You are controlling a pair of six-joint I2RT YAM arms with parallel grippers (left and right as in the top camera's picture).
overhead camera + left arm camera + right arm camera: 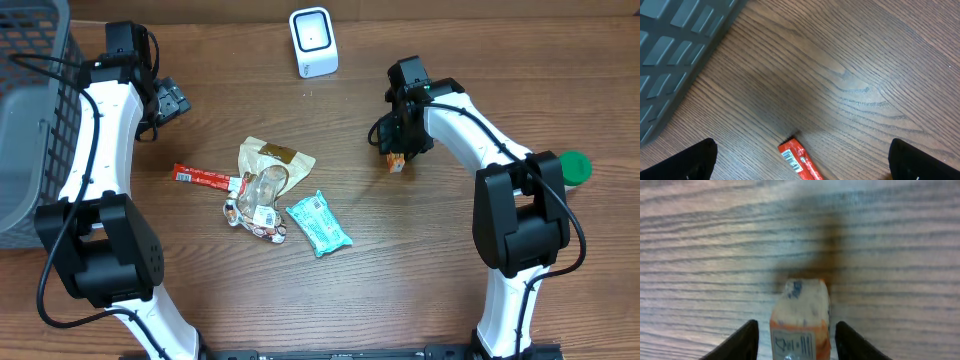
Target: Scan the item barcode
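Between the fingers of the right gripper a small orange-and-white pack is framed against the wood of the tabletop, right of the middle and nearer the far edge than the near one. A slim gap is visible on each side of the pack, so the jaws are parted a moderate way and nothing is clamped by them. A label with dark bars is carried on the face of the pack that is turned to the wrist camera.

A white scanner is placed near the far edge, about midway along it and well apart from the pack.

The left gripper is spread wide and empty over bare wood towards the left edge, near a grey basket that fills the far left corner. One end of a red bar, printed with a barcode, is shown below it.

At the middle of the tabletop a tan pouch, a clear packet and a teal packet are gathered, the pouch and the clear packet overlapping. A green round object is partly hidden behind the right arm near the right edge.
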